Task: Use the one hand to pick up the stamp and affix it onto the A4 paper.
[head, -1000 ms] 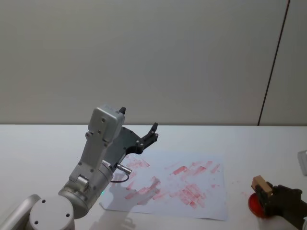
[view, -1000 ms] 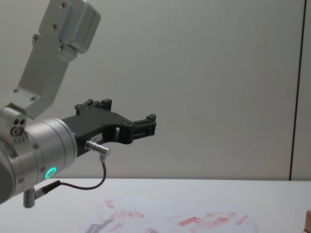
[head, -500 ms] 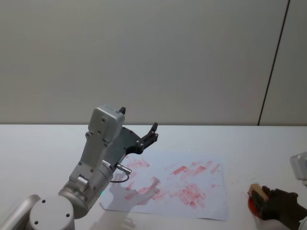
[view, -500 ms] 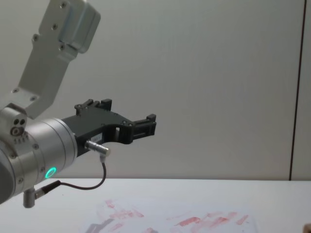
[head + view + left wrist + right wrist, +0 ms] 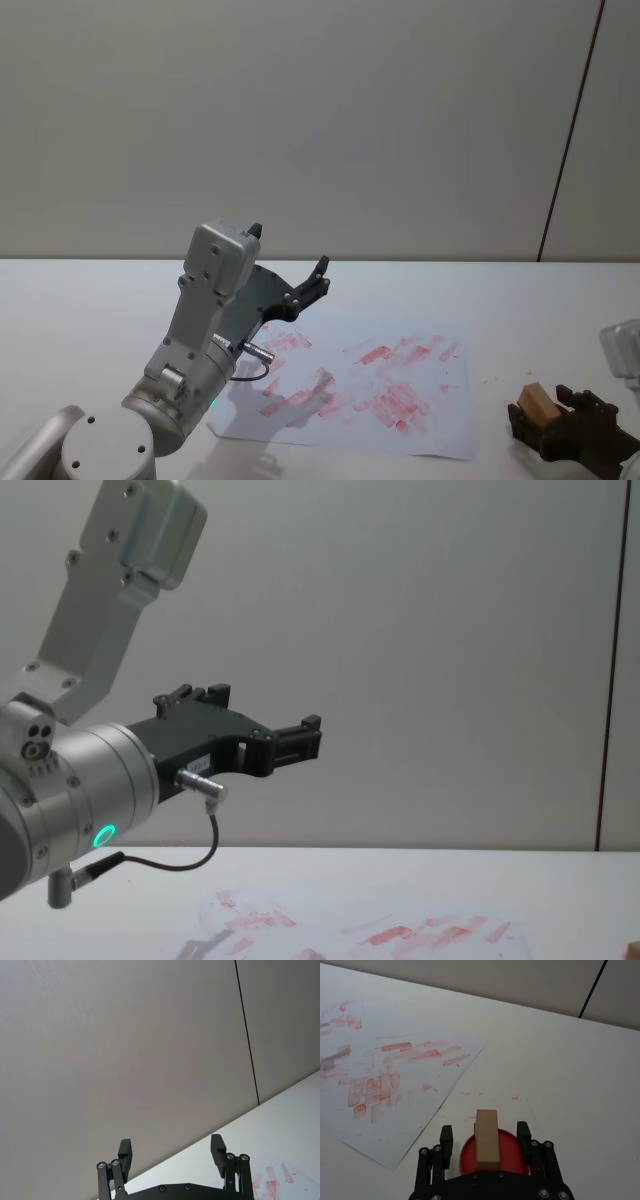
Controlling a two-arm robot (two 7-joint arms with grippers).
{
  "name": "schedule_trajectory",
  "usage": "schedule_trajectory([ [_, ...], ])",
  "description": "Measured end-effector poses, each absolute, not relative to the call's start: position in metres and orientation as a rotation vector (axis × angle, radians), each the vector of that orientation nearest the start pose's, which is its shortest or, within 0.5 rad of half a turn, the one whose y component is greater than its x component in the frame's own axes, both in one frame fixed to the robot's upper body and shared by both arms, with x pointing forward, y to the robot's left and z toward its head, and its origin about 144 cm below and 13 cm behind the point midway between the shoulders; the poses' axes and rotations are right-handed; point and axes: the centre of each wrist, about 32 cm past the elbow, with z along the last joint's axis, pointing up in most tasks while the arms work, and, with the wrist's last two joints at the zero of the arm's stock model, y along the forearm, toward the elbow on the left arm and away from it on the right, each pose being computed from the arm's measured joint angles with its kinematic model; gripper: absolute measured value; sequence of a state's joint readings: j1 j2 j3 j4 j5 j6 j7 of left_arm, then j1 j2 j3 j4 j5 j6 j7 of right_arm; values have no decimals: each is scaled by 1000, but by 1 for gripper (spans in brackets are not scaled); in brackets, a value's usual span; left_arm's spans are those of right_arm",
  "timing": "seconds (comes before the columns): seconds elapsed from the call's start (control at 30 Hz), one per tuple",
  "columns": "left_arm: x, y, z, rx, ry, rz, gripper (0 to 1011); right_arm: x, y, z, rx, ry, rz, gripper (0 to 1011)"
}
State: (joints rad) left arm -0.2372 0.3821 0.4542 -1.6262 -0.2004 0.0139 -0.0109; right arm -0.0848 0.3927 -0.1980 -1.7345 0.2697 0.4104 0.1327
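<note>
Right wrist view has the right claw [image 5: 485, 1136] closest, its fingers [image 5: 446, 1136] set on either side of the stamp [image 5: 486, 1139], which stands upright on a red ink pad [image 5: 512, 1152]. Beyond it, to its left, lies the A4 paper [image 5: 395, 1070] on the counter [image 5: 560, 1075]. Well off to the left, the left claw [image 5: 312, 283] hangs spread above the paper's far edge.

Red ink pad [image 5: 512, 1152], apparently, on white table [image 5: 580, 1070].
</note>
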Motion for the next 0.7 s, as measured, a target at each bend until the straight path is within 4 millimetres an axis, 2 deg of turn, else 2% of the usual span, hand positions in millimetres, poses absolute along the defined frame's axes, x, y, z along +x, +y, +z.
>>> schedule_trajectory([
  [0.27, 492, 198, 1204, 61, -268, 1124, 1002, 427, -263, 1158, -399, 220, -1194, 967],
  [0.37, 492, 198, 1204, 61, -268, 1124, 1003, 427, -263, 1158, -400, 219, -1193, 1001],
  [0.7, 492, 198, 1204, 61, -268, 1124, 1003, 427, -263, 1157, -400, 219, -1193, 1001],
])
